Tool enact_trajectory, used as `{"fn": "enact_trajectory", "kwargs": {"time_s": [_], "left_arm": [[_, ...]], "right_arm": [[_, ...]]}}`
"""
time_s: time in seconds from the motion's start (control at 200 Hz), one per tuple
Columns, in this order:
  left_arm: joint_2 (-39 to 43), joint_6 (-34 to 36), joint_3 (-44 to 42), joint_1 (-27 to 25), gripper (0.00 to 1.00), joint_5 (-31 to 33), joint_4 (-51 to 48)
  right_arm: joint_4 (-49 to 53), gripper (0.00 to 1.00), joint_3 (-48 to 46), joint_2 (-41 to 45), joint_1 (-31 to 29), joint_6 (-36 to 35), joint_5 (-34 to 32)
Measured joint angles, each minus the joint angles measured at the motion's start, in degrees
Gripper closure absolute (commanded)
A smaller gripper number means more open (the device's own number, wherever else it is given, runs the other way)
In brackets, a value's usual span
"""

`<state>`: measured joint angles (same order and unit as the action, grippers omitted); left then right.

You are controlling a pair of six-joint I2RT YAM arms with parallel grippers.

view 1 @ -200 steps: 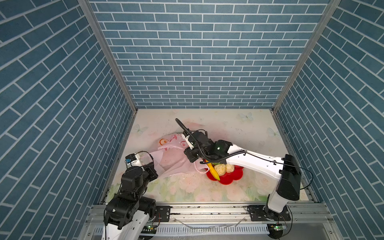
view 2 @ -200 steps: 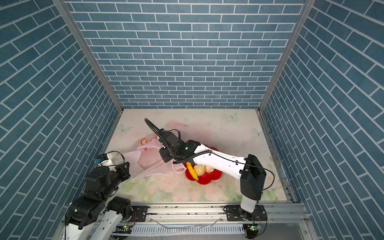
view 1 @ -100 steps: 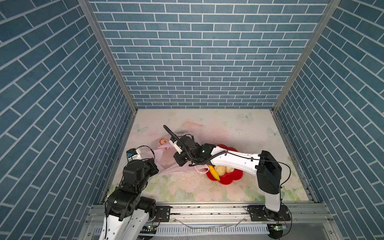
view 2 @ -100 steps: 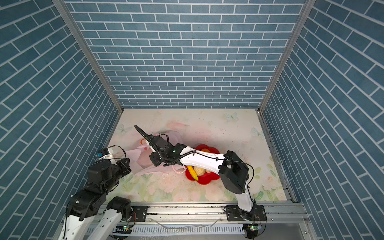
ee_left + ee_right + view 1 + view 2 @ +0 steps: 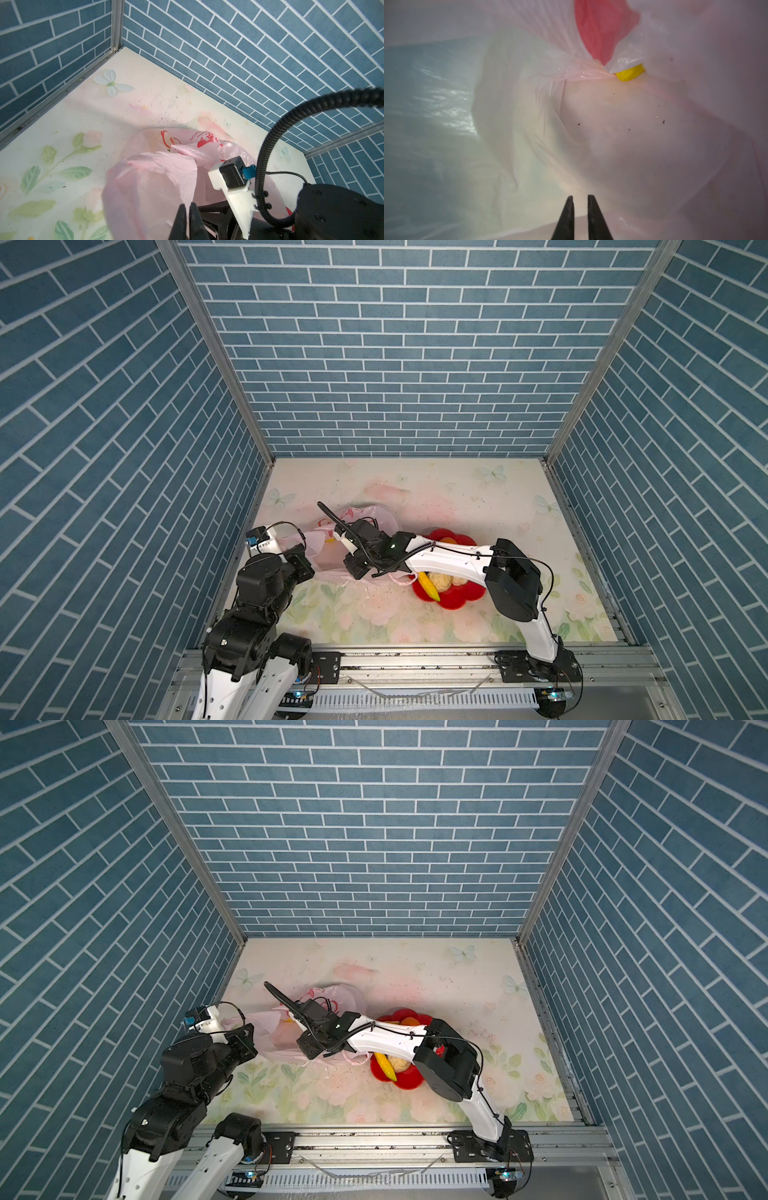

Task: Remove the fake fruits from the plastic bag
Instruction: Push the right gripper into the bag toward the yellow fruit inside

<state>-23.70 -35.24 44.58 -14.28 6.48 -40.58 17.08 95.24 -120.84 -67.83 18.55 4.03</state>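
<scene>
**Right claw inside bag; yellow fruit ahead of its tips**

Left claw [image 5: 188, 209]: fingers pressed together on a fold of the bag [image 5: 149, 187] at its rim. The pink film rises straight from the tips and keeps the mouth lifted. The rest of the bag lies ahead of this claw on the table [image 5: 457, 497].

Right claw [image 5: 580, 197]: reaches in through the mouth, with film on every side of it. Fingers nearly together with a narrow gap showing and nothing between them. They touch no fruit.

Yellow fruit [image 5: 630, 74]: inside the bag, ahead of the right claw's tips and well apart from them. It is half tucked under a crease, so only a small arc shows. In a top view it appears as a yellow spot through the film, just beside the right wrist.

Red patch beyond the yellow fruit, seen through the film: cannot tell whether it is fruit or print.

Bowl [image 5: 453, 599]: outside the bag, behind the right claw and partly under that forearm. It holds the banana [image 5: 429, 593], cream fruits [image 5: 440, 581] and an orange fruit [image 5: 448, 540].
</scene>
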Motion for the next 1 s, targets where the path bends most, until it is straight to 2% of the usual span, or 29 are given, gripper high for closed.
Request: {"fn": "enact_trajectory", "kwargs": {"time_s": [0.205, 0.56, 1.0], "left_arm": [[0.8, 0.5, 0.4, 0.0, 0.91, 0.5, -1.0], [0.9, 1.1, 0.4, 0.0, 0.91, 1.3, -1.5], [5.2, 1.8, -0.1, 0.0, 0.91, 0.1, -0.4]], "right_arm": [[0.1, 0.85, 2.0, -2.5, 0.2, -1.7, 2.3], [3.1, 0.87, 2.4, -3.0, 0.2, -9.3, 4.8], [12.3, 0.86, 14.8, -14.2, 0.7, -12.6, 6.3]]}}
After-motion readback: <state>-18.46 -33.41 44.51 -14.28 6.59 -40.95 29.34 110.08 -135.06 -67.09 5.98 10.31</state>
